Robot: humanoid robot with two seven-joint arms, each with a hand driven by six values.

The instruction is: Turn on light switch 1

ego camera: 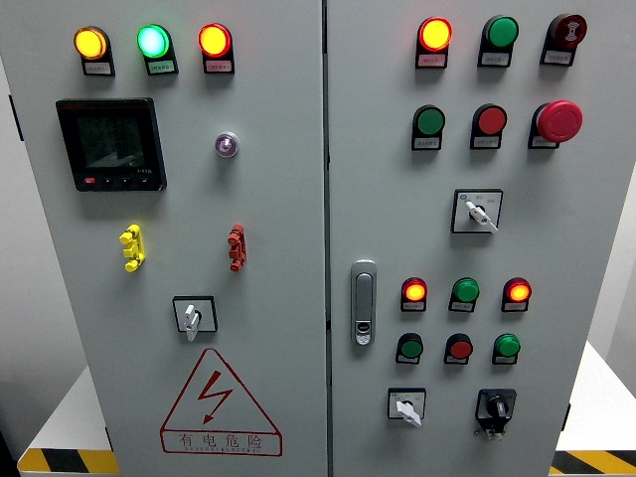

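Facing the grey cabinet (278,199), neither robot hand shows, so its state cannot be told. Rotary switch (194,316) sits left of the door handle (364,303), above the warning triangle (220,405).

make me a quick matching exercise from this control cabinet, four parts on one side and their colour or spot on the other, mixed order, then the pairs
Things:
1. mushroom button
2. door handle
3. warning triangle
4. digital meter

Descriptions:
A. black, upper left of the left door
B. red outline, bottom of the left door
C. red, upper right of the right door
D. silver, left edge of the right door

Pairs: 1-C, 2-D, 3-B, 4-A
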